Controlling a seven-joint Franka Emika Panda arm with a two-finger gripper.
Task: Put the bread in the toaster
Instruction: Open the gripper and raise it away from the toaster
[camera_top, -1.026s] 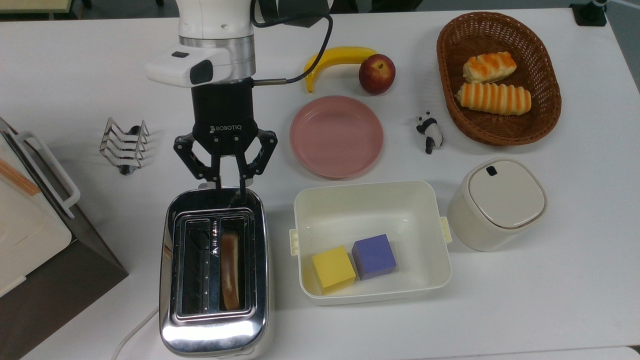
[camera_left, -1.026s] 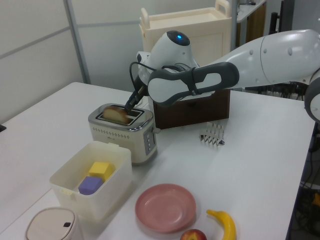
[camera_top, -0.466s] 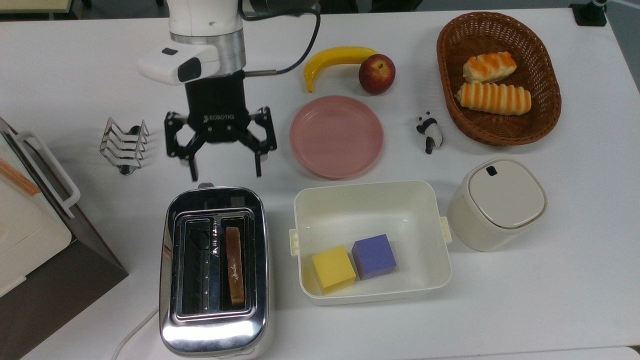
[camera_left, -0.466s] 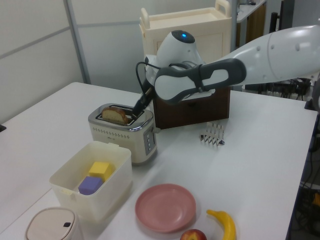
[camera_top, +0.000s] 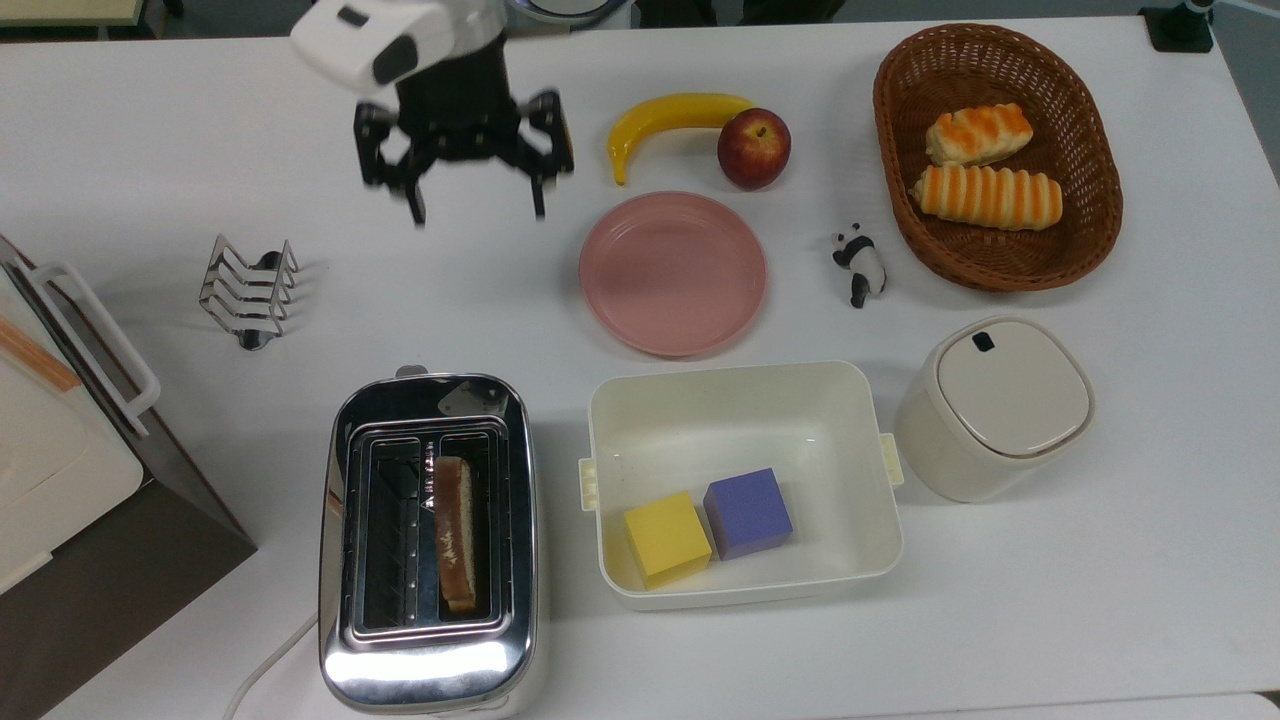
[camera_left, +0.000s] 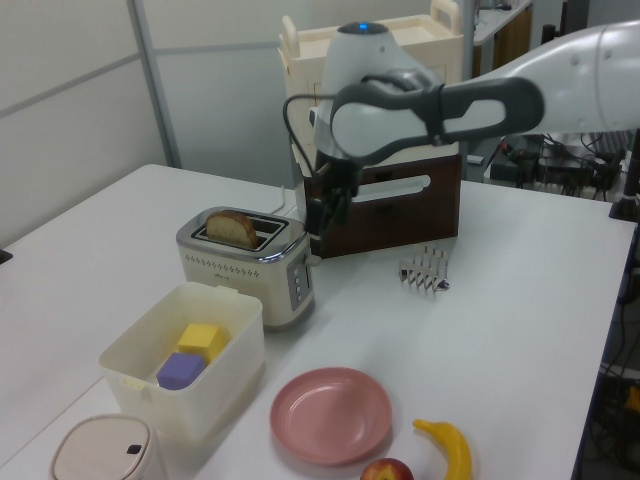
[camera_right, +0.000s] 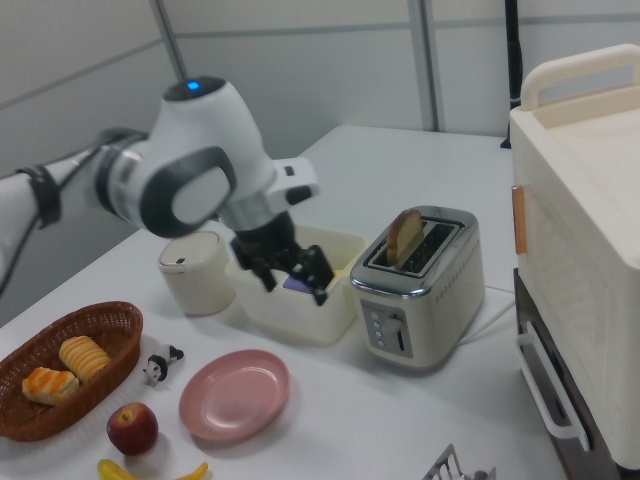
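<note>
I read this as a lab or office room staged as a mock kitchen. The white table (camera_top: 1100, 600) is a plain work desk, and grey partition wall panels (camera_left: 80, 90) stand behind it in the left view and the right view. Cables and equipment sit at the far right in the left view. Props look staged: toaster (camera_top: 430, 545), wire toast rack (camera_top: 248, 290), pink plate (camera_top: 672, 272), wicker basket (camera_top: 1090, 215) with rolls, banana (camera_top: 665, 120), apple (camera_top: 753, 147), panda figurine (camera_top: 860, 265), coloured blocks (camera_top: 708, 525) in a white bin (camera_top: 620, 400). The robot arm (camera_left: 560, 75) reaches over the table.
</note>
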